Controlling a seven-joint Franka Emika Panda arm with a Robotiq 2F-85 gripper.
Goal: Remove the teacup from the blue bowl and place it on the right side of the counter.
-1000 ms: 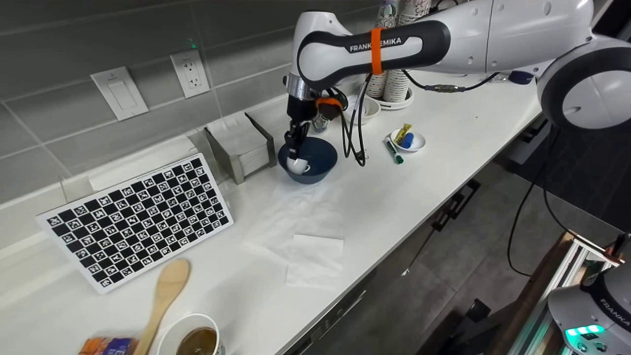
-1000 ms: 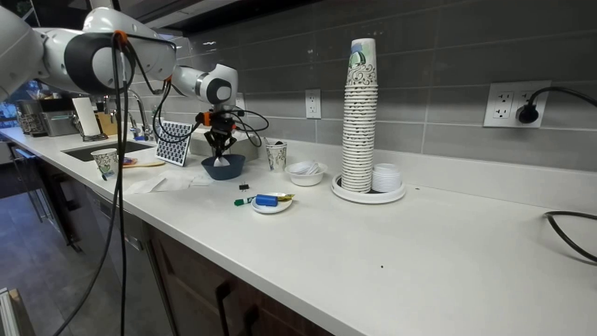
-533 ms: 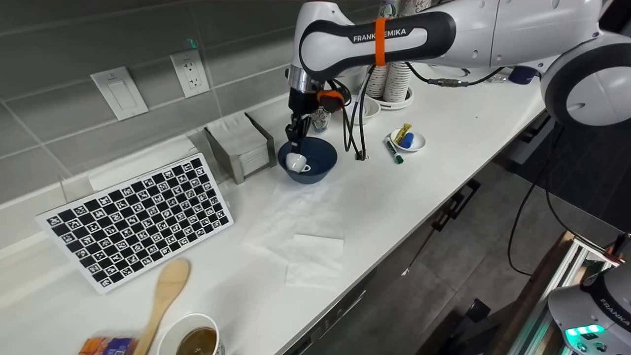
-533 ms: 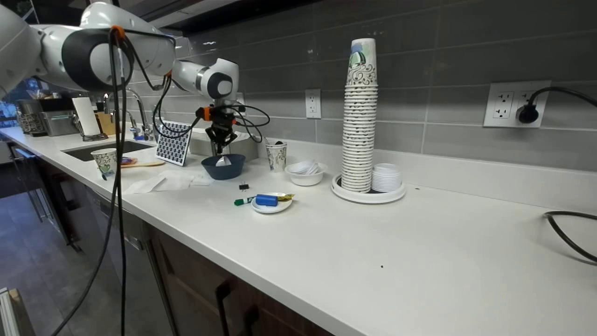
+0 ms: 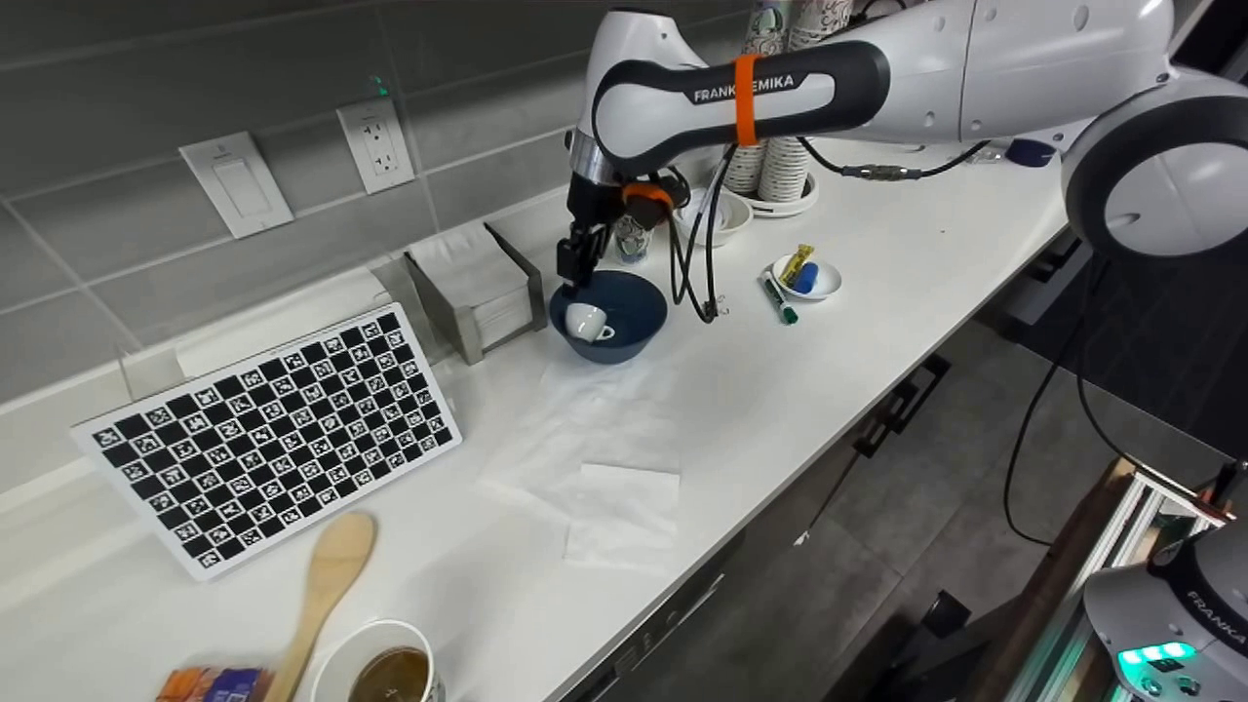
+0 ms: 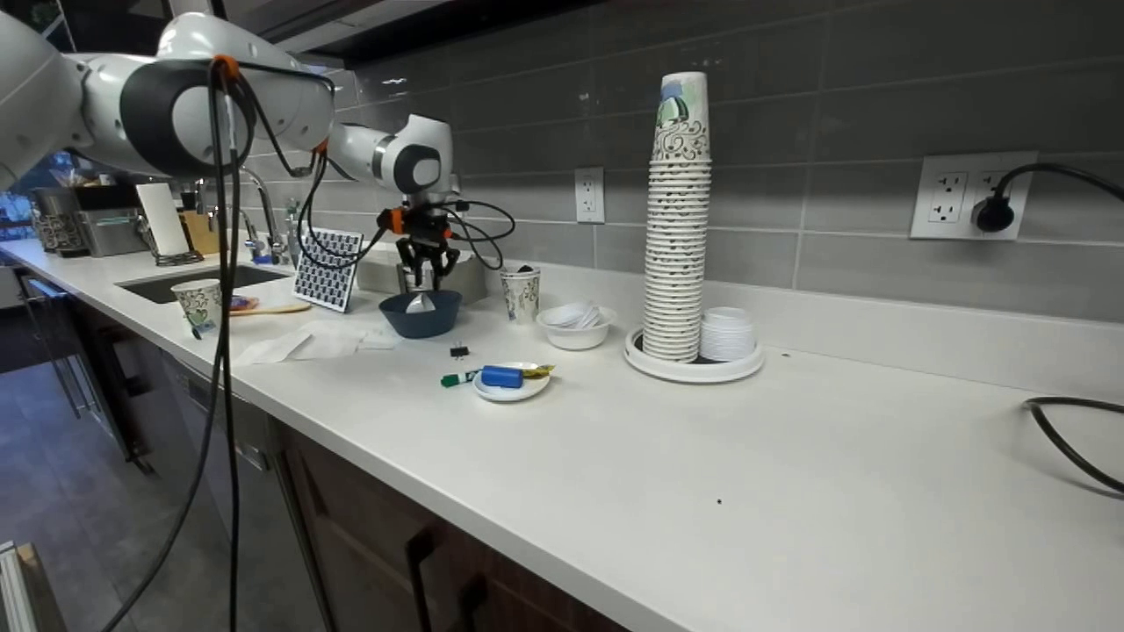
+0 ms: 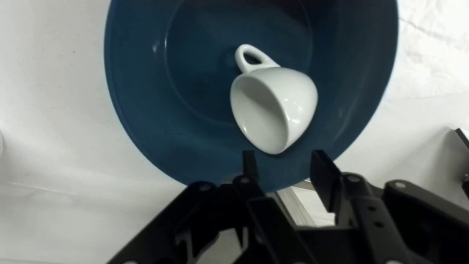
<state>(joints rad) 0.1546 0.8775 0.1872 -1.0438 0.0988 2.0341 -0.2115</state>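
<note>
White arm (image 5: pixel 916 88): in an exterior view it spans the top from two o'clock, nearly level, the wrist bent so that its end points at six; an orange strap (image 5: pixel 746 100) rings the forearm.
Gripper (image 5: pixel 573 280): hangs tips downward, in an exterior view over the ten o'clock edge of the blue bowl (image 5: pixel 639 336).
Fingers (image 7: pixel 250 163): parted fairly wide, the bowl's dark wall showing through the gap in the wrist view.
Teacup (image 7: pixel 296 99): lying on its side inside the blue bowl, at about five o'clock from its middle in the wrist view; mouth turned to eight, handle to eleven.
Counter (image 5: pixel 741 390): smooth and white, running in an exterior view between seven o'clock and one, with dark cabinets (image 6: pixel 351 491) below.
Napkin box (image 5: pixel 468 336): grey, just beside the blue bowl at nine.
Paper napkins (image 5: pixel 624 526): spread flat at six from the blue bowl.
White plate (image 5: pixel 829 286): at three, bearing a blue cylinder (image 5: pixel 806 278) and a yellow packet (image 5: pixel 796 261); a green marker (image 5: pixel 776 294) lies just beside it.
Checkered board (image 5: pixel 273 439): tilted back, at eight.
Wooden spoon (image 5: pixel 336 561): towards seven, near a drink cup (image 5: pixel 356 639) of brown liquid.
Cup stack (image 6: pixel 679 228): tall, upright on a round tray (image 6: pixel 694 373), between one and two from the blue bowl.
Tiled wall (image 6: pixel 527 123): grey, backing the counter; in an exterior view a switch plate (image 5: pixel 236 185) and an outlet (image 5: pixel 376 144) sit towards ten.
Floor (image 5: pixel 858 526): grey, towards four.
</note>
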